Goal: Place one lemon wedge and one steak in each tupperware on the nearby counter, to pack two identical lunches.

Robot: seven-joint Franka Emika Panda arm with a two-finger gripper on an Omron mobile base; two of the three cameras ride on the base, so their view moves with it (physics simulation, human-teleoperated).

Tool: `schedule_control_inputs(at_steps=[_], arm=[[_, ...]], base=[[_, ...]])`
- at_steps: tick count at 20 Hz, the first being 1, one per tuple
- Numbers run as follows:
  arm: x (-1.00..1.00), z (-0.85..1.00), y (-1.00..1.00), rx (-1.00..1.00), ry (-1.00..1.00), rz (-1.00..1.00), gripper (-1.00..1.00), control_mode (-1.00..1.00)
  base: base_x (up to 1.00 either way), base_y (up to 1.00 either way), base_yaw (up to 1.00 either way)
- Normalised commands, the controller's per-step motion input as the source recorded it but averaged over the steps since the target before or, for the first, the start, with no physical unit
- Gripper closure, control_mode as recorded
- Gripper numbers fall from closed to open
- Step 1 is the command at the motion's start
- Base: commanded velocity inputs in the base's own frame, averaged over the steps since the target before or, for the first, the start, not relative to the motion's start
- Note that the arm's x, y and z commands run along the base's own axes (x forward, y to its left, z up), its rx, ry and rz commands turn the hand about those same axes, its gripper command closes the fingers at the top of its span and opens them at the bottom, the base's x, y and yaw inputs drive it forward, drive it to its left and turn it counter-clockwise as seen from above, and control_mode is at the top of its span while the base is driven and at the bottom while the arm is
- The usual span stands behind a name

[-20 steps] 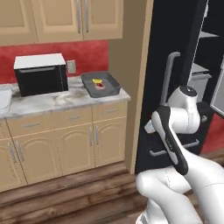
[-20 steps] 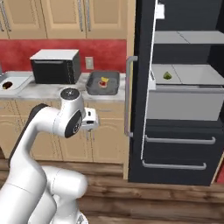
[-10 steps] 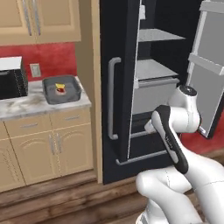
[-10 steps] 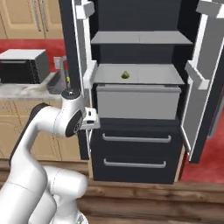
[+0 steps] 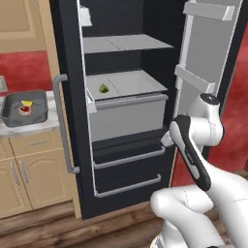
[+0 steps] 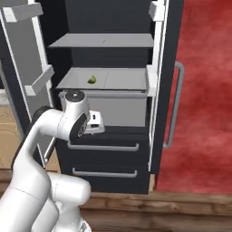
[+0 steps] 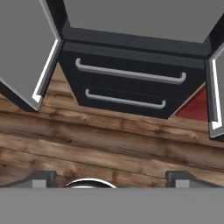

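You have driven the base to the right: the whole picture has shifted since a second ago, so the camera moved, not the things. The microwave is gone from the left base view, and the open fridge (image 5: 123, 111) now stands right in front of you, with both doors wide. This means, I judge, that you are now placed to fetch from the fridge, while the packing itself is nearly finished.

On the middle shelf (image 5: 128, 85) of the fridge lies one small yellow-green lemon wedge (image 5: 103, 88), near the left edge of the shelf; you see it also in the right base view (image 6: 92, 80). It is tiny and pointed, and it probably needs a careful pinch.

On the worktop (image 5: 26, 127), at its right end just beside the fridge, stands a dark tray (image 5: 24, 107). Inside it lie a yellow wedge (image 5: 26, 102) and a red steak (image 5: 23, 109), close together, so one lunch looks packed already.

The pincer (image 7: 111, 175) looks down at the wooden floor (image 7: 109, 144) and the two lower drawers (image 7: 127, 87). Its tips stand wide apart and hold nothing.
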Motion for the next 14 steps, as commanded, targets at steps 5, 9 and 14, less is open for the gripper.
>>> schedule_control_inputs(at_steps=[5,9,14], arm=[[0.0,0.0,0.0,0.0,0.0,0.0,-1.0,1.0],[0.0,0.0,0.0,0.0,0.0,0.0,-1.0,1.0],[0.0,0.0,0.0,0.0,0.0,0.0,-1.0,1.0]], base=[[0.71,-0.03,0.04],[0.75,0.0,0.06],[0.75,-0.06,0.03]])
